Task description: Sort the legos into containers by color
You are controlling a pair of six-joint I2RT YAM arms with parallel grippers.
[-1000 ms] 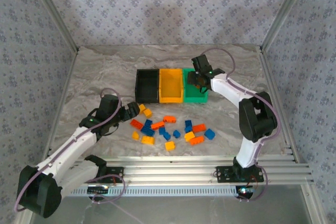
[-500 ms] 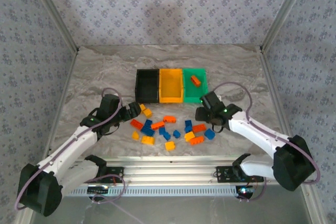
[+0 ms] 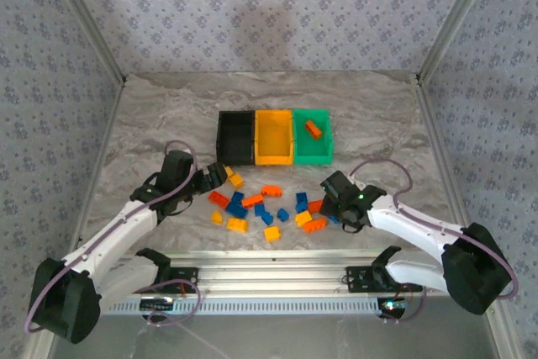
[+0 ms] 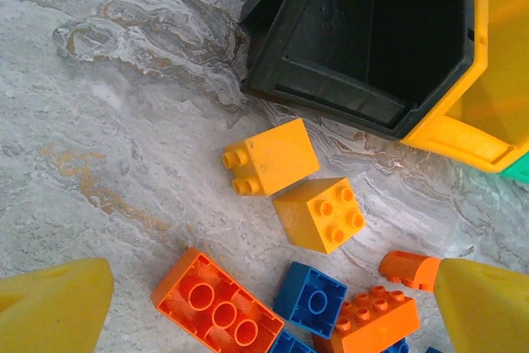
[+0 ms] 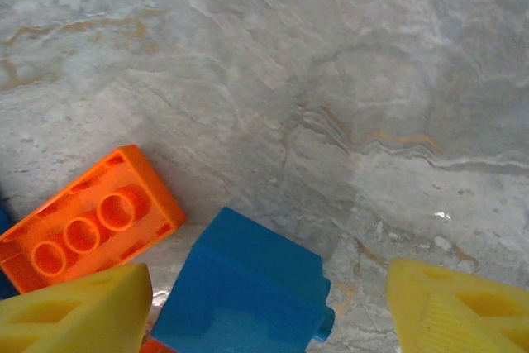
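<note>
The right tool [image 5: 269,320] stands apart, a blue lego [image 5: 240,279] between its fingers on the bench [image 5: 331,80]; the left tool [image 4: 269,307] gapes wide, a yellow lego [image 4: 273,157] just ahead

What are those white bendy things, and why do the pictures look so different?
They are two robot arms bolted to the near edge of a table. Each ends in a gripper with two yellow fingers. The wide picture comes from a camera up above; the two close-ups come from cameras on the wrists. On the table lie toy bricks in yellow, orange and blue, and three joined boxes: a black bin, a yellow bin and a green bin. One orange brick already lies in the green bin. The left gripper is open near a yellow brick. The right gripper is open with a blue brick between its fingers, not squeezed. Nothing is held.
</note>
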